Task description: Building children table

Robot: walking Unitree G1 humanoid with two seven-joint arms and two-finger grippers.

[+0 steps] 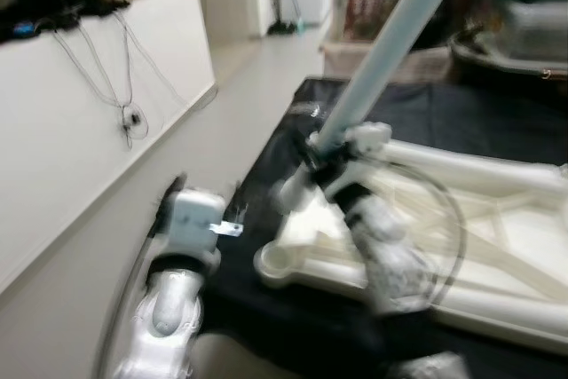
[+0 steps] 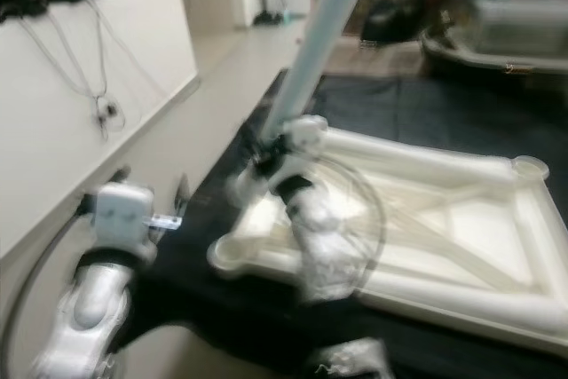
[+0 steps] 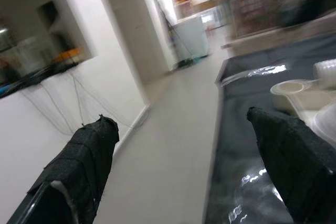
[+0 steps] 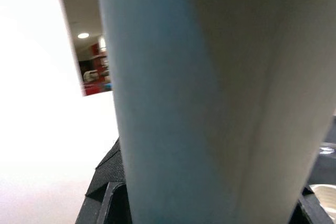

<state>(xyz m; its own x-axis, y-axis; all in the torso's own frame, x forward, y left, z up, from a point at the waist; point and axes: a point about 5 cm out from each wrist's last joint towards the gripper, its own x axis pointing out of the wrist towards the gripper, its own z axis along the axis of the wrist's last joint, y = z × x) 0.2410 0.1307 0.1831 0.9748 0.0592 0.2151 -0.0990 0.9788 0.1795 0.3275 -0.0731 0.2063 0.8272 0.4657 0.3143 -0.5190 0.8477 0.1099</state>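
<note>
Right tool [image 1: 312,155] grips table leg [image 1: 387,46]

Dangling cables [image 1: 106,77] on white wall [image 1: 53,157].

Silver, rounded left arm [image 1: 169,308] carries a white boxy wrist block; left gripper [image 3: 184,145] has black textured fingers [image 3: 86,156].

both eye views looked down from the head, sharing the white frame [image 2: 444,219] at lower right. the left wrist view faced along the floor [image 3: 178,129]. the right wrist view sat very near the pale tube [image 4: 199,98].
</note>
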